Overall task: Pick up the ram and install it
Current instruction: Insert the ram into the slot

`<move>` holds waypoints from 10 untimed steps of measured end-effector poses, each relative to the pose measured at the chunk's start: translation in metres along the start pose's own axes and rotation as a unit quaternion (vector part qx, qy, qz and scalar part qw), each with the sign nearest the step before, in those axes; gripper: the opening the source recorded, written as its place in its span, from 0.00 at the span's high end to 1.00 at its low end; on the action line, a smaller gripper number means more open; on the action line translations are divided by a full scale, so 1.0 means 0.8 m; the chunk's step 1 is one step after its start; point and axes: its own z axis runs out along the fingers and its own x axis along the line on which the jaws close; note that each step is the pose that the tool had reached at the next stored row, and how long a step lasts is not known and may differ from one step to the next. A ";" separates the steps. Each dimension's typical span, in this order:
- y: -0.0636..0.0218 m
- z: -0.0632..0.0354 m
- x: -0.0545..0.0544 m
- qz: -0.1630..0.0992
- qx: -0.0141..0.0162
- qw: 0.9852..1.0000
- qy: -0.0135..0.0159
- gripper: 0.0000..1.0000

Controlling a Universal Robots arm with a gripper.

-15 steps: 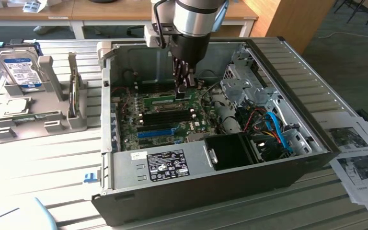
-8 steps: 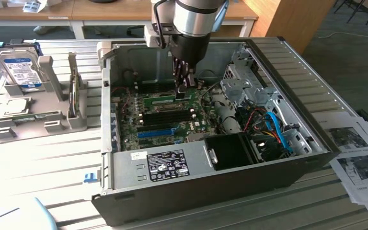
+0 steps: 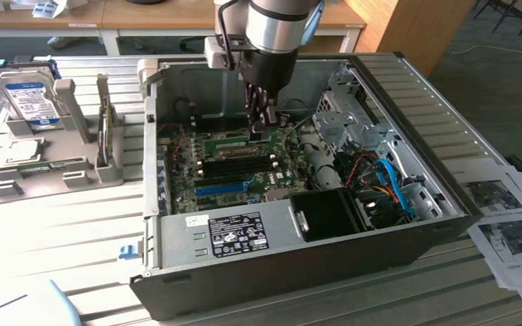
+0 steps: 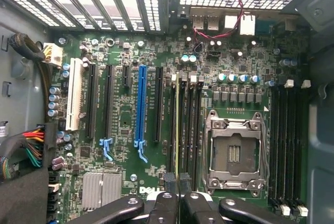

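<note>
- ram [image 4: 177,125]: I see it edge-on in the wrist view, a thin green line along the bank of black memory slots [image 4: 190,130], between the CPU socket [image 4: 232,153] and the blue expansion slot [image 4: 141,104].
- Exterior view: ram [image 3: 229,143] is held upright, long edge down, above the memory slots inside the PC case [image 3: 442,136].
- my gripper [image 4: 176,179]: clamped on the ram, fingers nearly together with the board's top edge pinched between them. In the exterior view the gripper [image 3: 261,129] points straight down into the case.
- Progress, my read: pickup done, ram carried into the case and lined up with a slot.
- Not seated yet. The white latch [image 4: 175,78] at the far end is visible.
- Left: lowering the ram into the slot, pressing it in, letting go.
- Outside the case, exterior view's left: hard drive [image 3: 25,98] upright in a grey rack. Exterior view's right: printed sheets [image 3: 506,224]. Neither is in play.
</note>
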 end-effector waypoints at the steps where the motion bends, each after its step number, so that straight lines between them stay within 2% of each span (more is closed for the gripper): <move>1: 0.000 0.001 0.000 0.000 0.000 1.000 0.000 0.89; 10: -0.001 0.015 0.000 0.000 0.000 1.000 0.000 0.89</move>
